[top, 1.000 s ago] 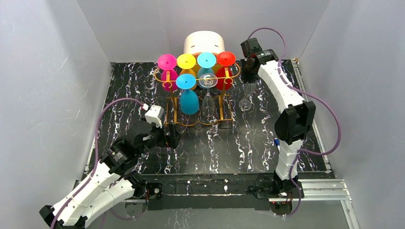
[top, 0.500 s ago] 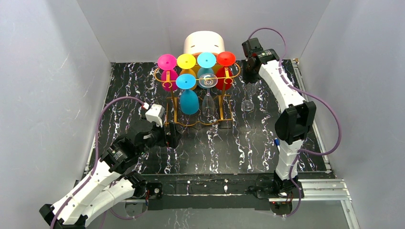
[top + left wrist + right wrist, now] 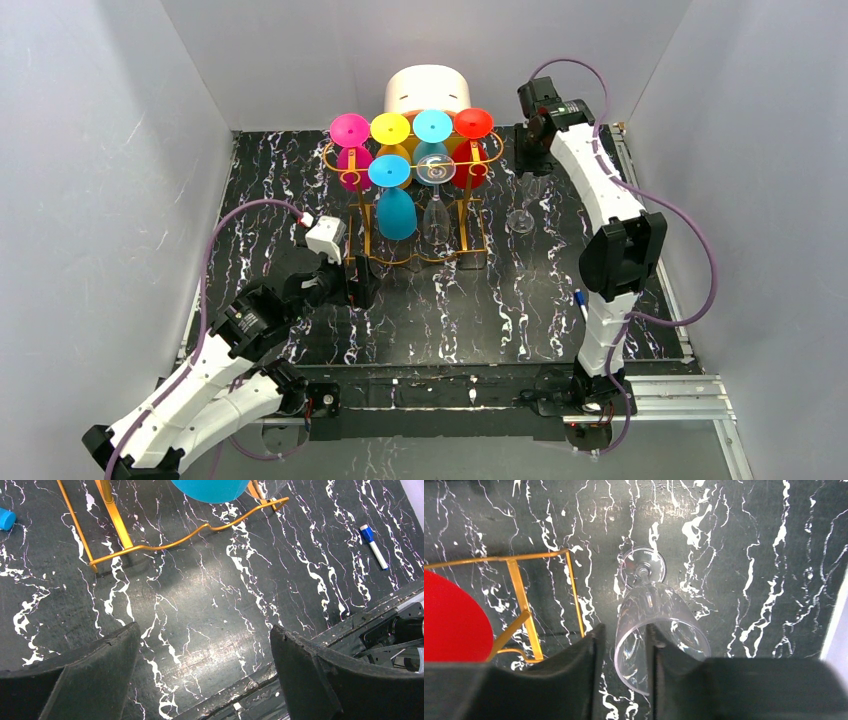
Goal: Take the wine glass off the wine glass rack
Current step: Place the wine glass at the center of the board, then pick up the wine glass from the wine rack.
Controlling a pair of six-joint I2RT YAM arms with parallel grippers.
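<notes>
The right gripper's (image 3: 624, 630) fingers, slightly parted, straddle one wall of the clear wine glass's (image 3: 644, 610) bowl. The glass stands upright on the marbled table (image 3: 749, 555), mouth up, just right of the wine glass rack (image 3: 524, 605). Only the right wrist view shows that straddle. The left gripper (image 3: 204, 630) gapes wide, empty.

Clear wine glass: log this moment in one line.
clear wine glass: upright on table, beside wine glass rack | right gripper: open, straddling rim | left gripper: open, empty

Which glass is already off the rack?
The clear wine glass standing upright on the table right of the wine glass rack, under the right end effector. Another clear one and the coloured ones all hang upside down from the rails.
</notes>
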